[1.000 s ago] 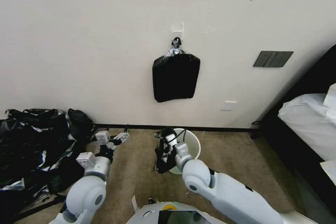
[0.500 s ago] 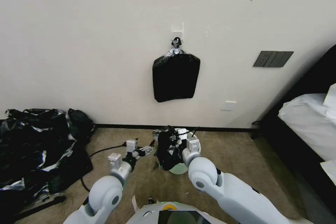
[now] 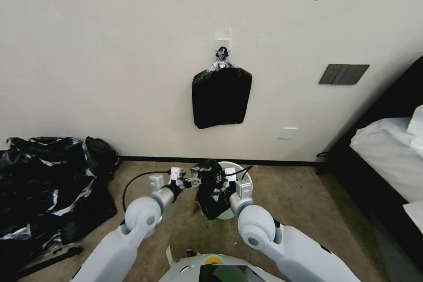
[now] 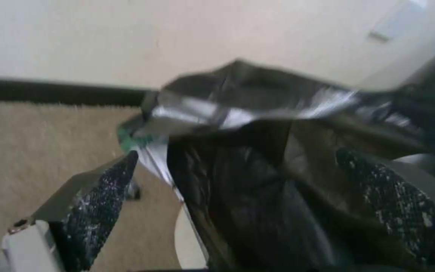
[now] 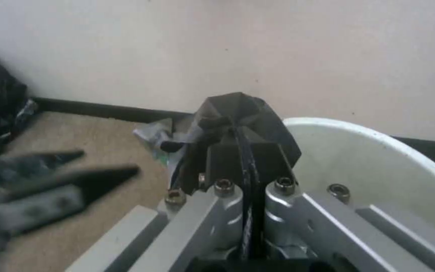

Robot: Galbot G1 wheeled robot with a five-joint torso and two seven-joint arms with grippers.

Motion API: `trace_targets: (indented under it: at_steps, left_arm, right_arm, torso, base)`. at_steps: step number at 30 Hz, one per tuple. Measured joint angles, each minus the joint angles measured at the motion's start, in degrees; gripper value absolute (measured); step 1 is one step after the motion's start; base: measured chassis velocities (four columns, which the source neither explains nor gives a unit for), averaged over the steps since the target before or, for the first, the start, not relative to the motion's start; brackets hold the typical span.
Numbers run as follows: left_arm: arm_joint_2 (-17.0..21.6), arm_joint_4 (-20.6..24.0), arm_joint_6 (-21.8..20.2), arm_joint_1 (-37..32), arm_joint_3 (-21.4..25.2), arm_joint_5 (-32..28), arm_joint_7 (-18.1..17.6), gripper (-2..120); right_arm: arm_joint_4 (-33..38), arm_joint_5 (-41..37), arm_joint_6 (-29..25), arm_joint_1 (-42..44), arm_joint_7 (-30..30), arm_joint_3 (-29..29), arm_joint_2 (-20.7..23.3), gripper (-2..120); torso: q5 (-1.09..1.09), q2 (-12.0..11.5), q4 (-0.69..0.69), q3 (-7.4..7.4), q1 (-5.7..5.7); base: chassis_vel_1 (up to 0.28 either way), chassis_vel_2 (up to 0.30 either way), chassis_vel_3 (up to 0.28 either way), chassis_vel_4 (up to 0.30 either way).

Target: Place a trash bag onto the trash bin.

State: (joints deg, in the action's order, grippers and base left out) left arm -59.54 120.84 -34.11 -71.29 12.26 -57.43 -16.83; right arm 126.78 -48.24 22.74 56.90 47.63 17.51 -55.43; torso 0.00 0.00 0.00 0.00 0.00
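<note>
Over the trash bin (image 3: 243,175), w/ its white rim showing behind, the trash bag (image 3: 210,191) is hanging limp from the right gripper (image 5: 242,138), whose fingers are pinching together on a fold near the top. Left gripper (image 4: 247,181) is sitting just beside the bag w/ fingers spread apart, film lying between them, not clamped. Bag looks v. light, floppy and slick, so it is prob. going to slip or bunch; best hold is judged to be the mouth edge opposite the right gripper's pinch. Wall is standing close behind the bin; carpet (image 3: 286,194) on both sides is offering open room, black plastic heap (image 3: 48,185) lying well apart.
</note>
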Motion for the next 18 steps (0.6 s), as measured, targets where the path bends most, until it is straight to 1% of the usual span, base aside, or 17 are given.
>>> trace_targets:
  at_steps: [2, 3, 6, 7, 10, 11, 14, 15, 18]
  left_arm:
    - [-0.6, -1.4, -2.1, 2.1, -1.8, -2.7, -2.6, 100]
    - [-0.6, -1.4, -2.1, 2.1, -1.8, -2.7, -2.6, 100]
    - [-1.2, -2.8, -3.1, 4.3, -4.1, -4.0, -5.0, 100]
    - [-1.2, -2.8, -3.1, 4.3, -4.1, -4.0, -5.0, 100]
    - [-1.6, -3.9, -5.3, 6.3, -5.9, -5.5, -8.3, 100]
    - [-1.6, -3.9, -5.3, 6.3, -5.9, -5.5, -8.3, 100]
    - [-1.8, -5.1, -7.1, 7.9, -7.2, -6.0, -11.0, 100]
    - [-1.8, -5.1, -7.1, 7.9, -7.2, -6.0, -11.0, 100]
    - [-2.0, -6.3, -8.0, 9.1, -8.0, -6.3, -12.8, 100]
  right_arm:
    - [0.0, -0.1, -0.2, 0.3, 0.0, -0.4, -0.1, 0]
    - [0.0, -0.1, -0.2, 0.3, 0.0, -0.4, -0.1, 0]
    - [0.2, -0.2, -0.3, 1.0, 0.0, -0.8, -0.1, 0]
    - [0.2, -0.2, -0.3, 1.0, 0.0, -0.8, -0.1, 0]
    - [0.2, -0.5, -0.3, 1.5, 0.0, -0.9, -0.2, 0]
    - [0.2, -0.5, -0.3, 1.5, 0.0, -0.9, -0.2, 0]
    - [0.1, -1.1, -0.3, 1.8, 0.1, -1.1, -0.7, 0]
    - [0.1, -1.1, -0.3, 1.8, 0.1, -1.1, -0.7, 0]
    - [0.1, -1.7, -0.4, 2.0, 0.2, -1.8, -1.2, 0]
  torso:
    - [0.00, 0.0, 0.00, 0.00, 0.00]
    - [0.00, 0.0, 0.00, 0.00, 0.00]
    - [0.00, 0.0, 0.00, 0.00, 0.00]
    - [0.00, 0.0, 0.00, 0.00, 0.00]
    - [0.00, 0.0, 0.00, 0.00, 0.00]
    - [0.00, 0.0, 0.00, 0.00, 0.00]
    - [0.00, 0.0, 0.00, 0.00, 0.00]
    - [0.00, 0.0, 0.00, 0.00, 0.00]
    - [0.00, 0.0, 0.00, 0.00, 0.00]
  base:
    - [0.000, 0.000, 0.000, 0.000]
    - [0.000, 0.000, 0.000, 0.000]
    - [0.000, 0.000, 0.000, 0.000]
    - [0.000, 0.000, 0.000, 0.000]
    - [0.000, 0.000, 0.000, 0.000]
    - [0.000, 0.000, 0.000, 0.000]
    - [0.000, 0.000, 0.000, 0.000]
    - [0.000, 0.000, 0.000, 0.000]
    - [0.000, 0.000, 0.000, 0.000]
